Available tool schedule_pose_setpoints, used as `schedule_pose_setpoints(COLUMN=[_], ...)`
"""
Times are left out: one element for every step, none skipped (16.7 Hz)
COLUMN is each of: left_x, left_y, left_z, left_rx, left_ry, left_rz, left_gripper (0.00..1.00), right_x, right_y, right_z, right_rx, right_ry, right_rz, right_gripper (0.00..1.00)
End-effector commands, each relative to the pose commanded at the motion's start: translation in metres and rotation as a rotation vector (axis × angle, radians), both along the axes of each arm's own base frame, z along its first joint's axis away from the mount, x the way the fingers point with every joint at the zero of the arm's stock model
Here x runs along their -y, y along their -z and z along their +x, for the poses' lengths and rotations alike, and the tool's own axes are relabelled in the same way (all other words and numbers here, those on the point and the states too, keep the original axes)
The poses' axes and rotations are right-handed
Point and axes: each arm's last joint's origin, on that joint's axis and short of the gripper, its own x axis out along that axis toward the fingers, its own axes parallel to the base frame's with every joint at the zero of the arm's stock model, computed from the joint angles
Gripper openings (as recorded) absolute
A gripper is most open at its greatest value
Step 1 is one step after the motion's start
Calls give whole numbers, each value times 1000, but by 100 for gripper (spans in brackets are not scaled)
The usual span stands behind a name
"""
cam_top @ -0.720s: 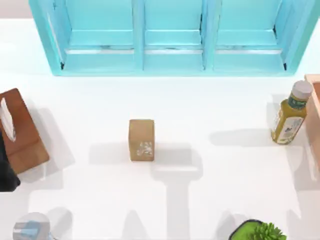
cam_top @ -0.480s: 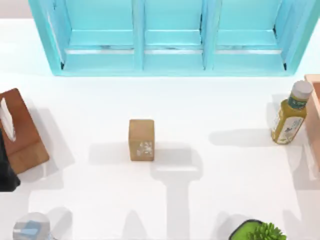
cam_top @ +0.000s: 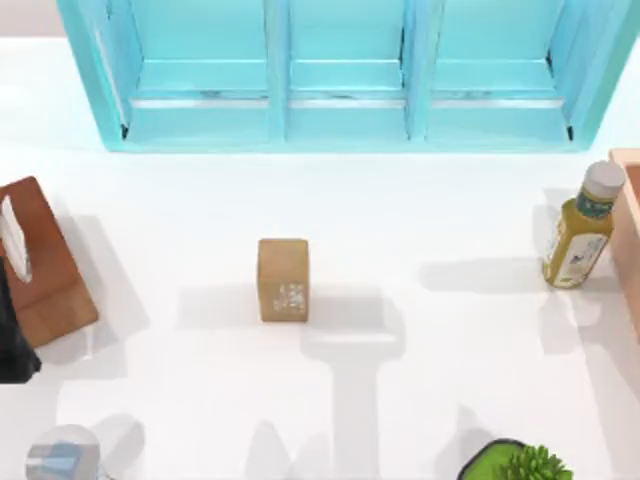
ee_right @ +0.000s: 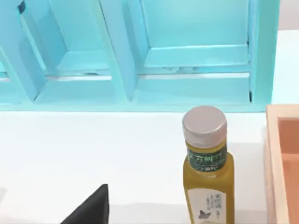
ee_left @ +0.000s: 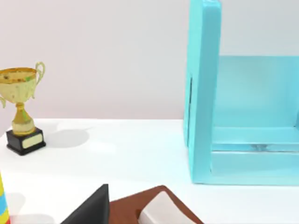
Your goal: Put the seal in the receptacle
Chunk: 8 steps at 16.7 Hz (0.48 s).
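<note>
Presently the seal [cam_top: 283, 280], a small tan wooden block with flat faces, square edges and a whitish carved mark, is seen standing upright at mid-table, well apart from both arms. Whether either gripper's jaws are wide or narrow cannot be told. The left arm [cam_top: 14, 345], glimpsed by the reddish-brown tissue box [cam_top: 42, 265], is judged nearer; the smooth turquoise shelf [cam_top: 345, 75] lies beyond the seal.

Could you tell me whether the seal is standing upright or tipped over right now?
Upright: the seal stands on the table, top face up, carved mark on its side.
</note>
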Motion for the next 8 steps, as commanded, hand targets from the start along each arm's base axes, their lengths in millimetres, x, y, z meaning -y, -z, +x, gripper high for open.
schedule_pose_setpoints(left_x=[0, 0, 0, 0, 0, 0, 0, 0], left_y=[0, 0, 0, 0, 0, 0, 0, 0], left_z=[0, 0, 0, 0, 0, 0, 0, 0], left_rx=[0, 0, 0, 0, 0, 0, 0, 0], left_ry=[0, 0, 0, 0, 0, 0, 0, 0], left_rz=[0, 0, 0, 0, 0, 0, 0, 0], left_gripper=[100, 100, 100, 100, 100, 100, 100, 100], right_x=[-7, -15, -24, -35, -47, -61, -77, -93], right_y=[-10, -19, -26, -31, -34, -36, -35, -33], right_z=[8, 18, 29, 41, 55, 69, 83, 97], right_rx=[-87, -181, -283, -393, -506, -620, -734, -842], right_ry=[-30, -58, -82, -102, -116, -124, -126, -122], right_rz=[12, 20, 23, 20, 10, -7, -30, -58], right_gripper=[100, 100, 100, 100, 100, 100, 100, 100])
